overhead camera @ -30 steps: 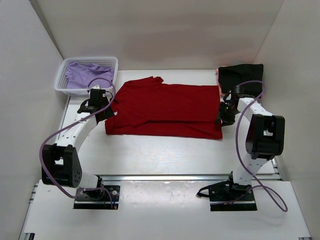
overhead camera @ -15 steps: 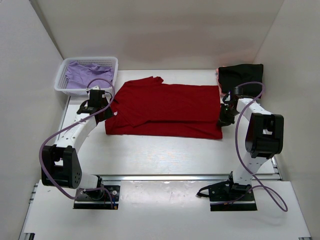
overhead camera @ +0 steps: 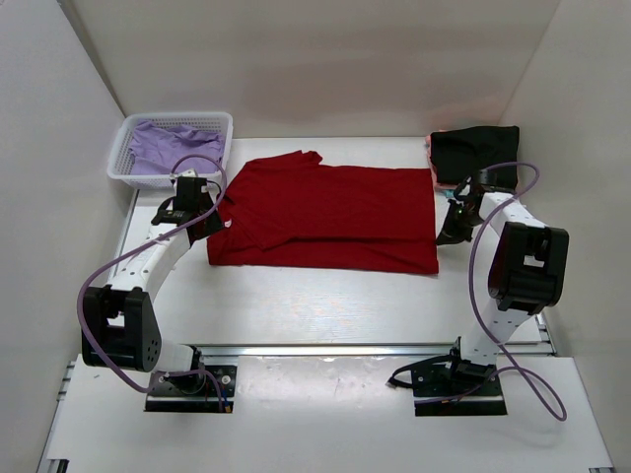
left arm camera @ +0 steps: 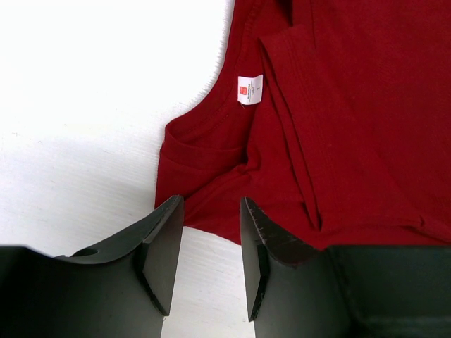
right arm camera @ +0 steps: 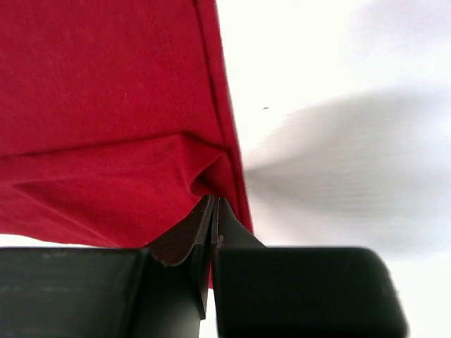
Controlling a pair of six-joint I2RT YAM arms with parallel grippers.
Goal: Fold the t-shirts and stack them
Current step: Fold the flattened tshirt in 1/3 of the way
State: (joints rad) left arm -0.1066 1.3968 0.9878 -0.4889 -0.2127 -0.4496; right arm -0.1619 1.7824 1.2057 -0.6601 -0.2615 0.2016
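Three t-shirts we list: the deep red t-shirt [overhead camera: 325,217] spread flat in the middle of the table [overhead camera: 325,305], the lavender t-shirt [overhead camera: 163,148] in the white basket [overhead camera: 123,175] far left, the black t-shirt [overhead camera: 475,153] far right. We find the right gripper [right arm camera: 213,204] clenched empty at the red one's right hem. The left gripper [left arm camera: 209,211] has its fingers apart at the collar edge, grasping nothing.

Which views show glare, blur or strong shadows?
Top external view: even light, sharp, faint shadows. Left wrist view: the table is washed out white, the deep red t-shirt sharp. Right wrist view: table glares, a grey shadow lies right of the shirt's hem, the right gripper is dark, little detail.
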